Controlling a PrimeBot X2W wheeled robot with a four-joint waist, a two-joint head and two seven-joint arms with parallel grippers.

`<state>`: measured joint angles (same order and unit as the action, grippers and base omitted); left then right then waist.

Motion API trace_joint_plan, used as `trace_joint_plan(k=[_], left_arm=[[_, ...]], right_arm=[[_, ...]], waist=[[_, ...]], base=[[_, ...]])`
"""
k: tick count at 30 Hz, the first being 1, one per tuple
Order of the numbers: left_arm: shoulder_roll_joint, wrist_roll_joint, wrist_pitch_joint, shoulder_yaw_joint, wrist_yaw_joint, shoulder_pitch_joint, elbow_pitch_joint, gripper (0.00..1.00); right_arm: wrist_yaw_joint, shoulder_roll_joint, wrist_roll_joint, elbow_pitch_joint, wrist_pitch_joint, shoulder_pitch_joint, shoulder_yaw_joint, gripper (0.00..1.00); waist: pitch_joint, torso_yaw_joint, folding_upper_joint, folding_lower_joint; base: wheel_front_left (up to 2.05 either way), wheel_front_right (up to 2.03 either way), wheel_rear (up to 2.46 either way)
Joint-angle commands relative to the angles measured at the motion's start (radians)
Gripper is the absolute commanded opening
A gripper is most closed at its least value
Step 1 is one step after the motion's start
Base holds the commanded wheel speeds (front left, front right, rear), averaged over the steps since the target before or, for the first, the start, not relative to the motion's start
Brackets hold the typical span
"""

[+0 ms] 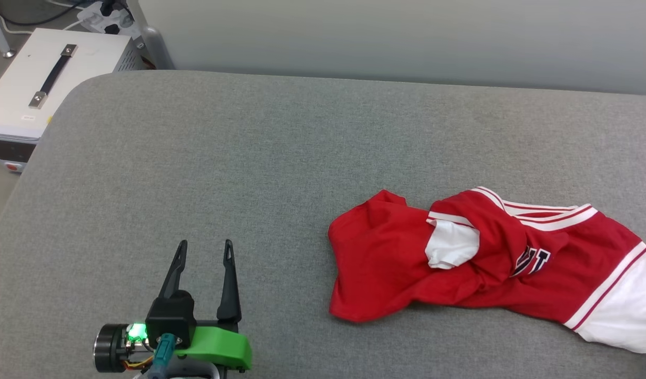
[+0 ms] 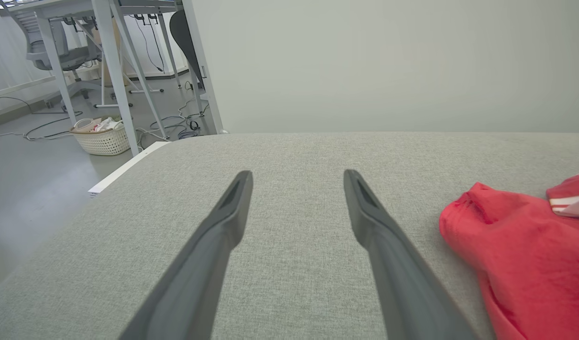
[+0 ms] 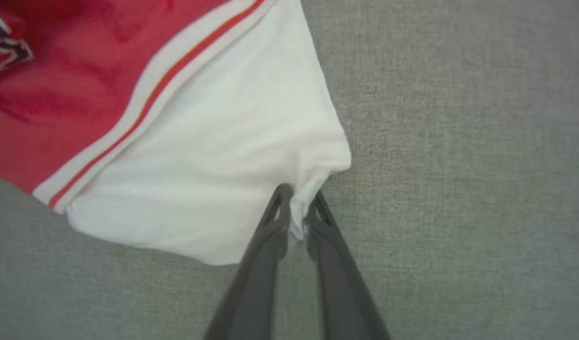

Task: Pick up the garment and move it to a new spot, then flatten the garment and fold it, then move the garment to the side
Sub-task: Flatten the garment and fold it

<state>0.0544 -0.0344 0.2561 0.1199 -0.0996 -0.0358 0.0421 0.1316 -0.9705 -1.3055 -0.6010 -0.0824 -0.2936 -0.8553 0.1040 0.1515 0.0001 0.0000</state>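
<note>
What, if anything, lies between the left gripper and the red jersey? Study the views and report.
Nothing visible does: only bare grey padded surface separates the open left gripper from the garment. The right gripper is pinching its white sleeve.

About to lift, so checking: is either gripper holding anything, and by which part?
The right gripper is shut on the garment, pinching the edge of its white sleeve. The left gripper is open, holding nothing.

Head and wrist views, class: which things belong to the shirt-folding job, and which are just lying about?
Job: shirt; grey table; left tool, open; right tool, shut on the shirt's white sleeve.
Lying about: white box with black handle; basket.
</note>
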Motion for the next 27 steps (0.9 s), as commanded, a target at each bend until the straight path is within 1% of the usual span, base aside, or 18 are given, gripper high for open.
trace_joint_plan(k=[1, 5, 6, 7, 10, 11, 14, 16, 19, 20, 24, 26, 27], left_arm=[[-0.003, 0.008, 0.006, -0.005, 0.007, -0.011, 0.001, 1.00], [0.000, 0.012, 0.006, -0.013, 0.012, -0.015, -0.003, 1.00], [0.003, 0.014, 0.006, -0.015, 0.017, -0.016, -0.007, 1.00], [0.004, 0.015, 0.006, -0.015, 0.019, -0.015, -0.008, 1.00], [0.010, 0.019, 0.006, -0.013, 0.028, -0.008, -0.015, 1.00], [0.013, 0.021, 0.006, -0.012, 0.032, -0.004, -0.018, 1.00], [0.026, 0.024, 0.006, -0.011, 0.044, 0.013, -0.025, 1.00], [0.035, 0.024, 0.006, -0.010, 0.054, 0.030, -0.031, 1.00], [0.051, 0.016, 0.006, -0.002, 0.089, 0.076, -0.032, 1.00], [0.057, 0.010, 0.006, 0.003, 0.109, 0.100, -0.027, 1.00], [0.080, -0.011, 0.006, 0.031, 0.182, 0.218, -0.005, 1.00], [0.100, -0.034, 0.006, 0.070, 0.212, 0.303, 0.043, 1.00], [0.108, -0.048, 0.006, 0.093, 0.220, 0.342, 0.067, 1.00]], right_arm=[[-0.001, 0.007, 0.025, 0.002, 0.037, 0.004, 0.013, 1.00], [-0.001, 0.009, 0.098, 0.017, 0.170, -0.017, 0.080, 1.00], [-0.001, 0.014, 0.145, 0.021, 0.243, -0.027, 0.123, 1.00], [-0.001, 0.020, 0.174, 0.019, 0.281, -0.034, 0.155, 1.00], [-0.001, 0.062, 0.259, 0.028, 0.330, -0.046, 0.254, 1.00], [-0.001, 0.086, 0.299, 0.037, 0.337, -0.046, 0.301, 1.00], [-0.001, 0.157, 0.413, 0.095, 0.343, -0.023, 0.436, 1.00], [-0.001, 0.216, 0.503, 0.158, 0.343, 0.014, 0.537, 1.00], [-0.001, 0.312, 0.634, 0.261, 0.343, 0.099, 0.666, 1.00], [-0.001, 0.342, 0.680, 0.300, 0.331, 0.127, 0.707, 1.00], [-0.001, 0.452, 0.806, 0.455, 0.248, 0.209, 0.814, 1.00], [-0.001, 0.507, 0.858, 0.543, 0.195, 0.240, 0.851, 1.00], [-0.001, 0.522, 0.878, 0.573, 0.175, 0.250, 0.858, 1.00]], waist=[[-0.011, -0.007, -0.0001, 0.0000], [-0.029, -0.021, -0.0001, 0.0000], [-0.036, -0.029, -0.0001, 0.0000], [-0.039, -0.033, -0.0001, 0.0000], [-0.045, -0.045, -0.0001, 0.0000], [-0.048, -0.049, -0.0001, 0.0000], [-0.051, -0.060, -0.0001, 0.0000], [-0.052, -0.067, -0.0001, 0.0000], [-0.050, -0.075, -0.0001, 0.0000], [-0.047, -0.077, -0.0001, 0.0000], [-0.032, -0.089, -0.0001, 0.0000], [-0.019, -0.100, -0.0001, 0.0000], [-0.014, -0.106, -0.0001, 0.0000]], base=[[0.00, 0.00, 0.00], [0.00, 0.00, 0.00], [0.00, 0.00, 0.00], [0.00, 0.00, 0.00], [0.00, 0.00, 0.00], [0.00, 0.00, 0.00], [0.00, 0.00, 0.00], [0.00, 0.00, 0.00], [0.00, 0.00, 0.00], [0.00, 0.00, 0.00], [0.00, 0.00, 0.00], [0.00, 0.00, 0.00], [0.00, 0.00, 0.00]])
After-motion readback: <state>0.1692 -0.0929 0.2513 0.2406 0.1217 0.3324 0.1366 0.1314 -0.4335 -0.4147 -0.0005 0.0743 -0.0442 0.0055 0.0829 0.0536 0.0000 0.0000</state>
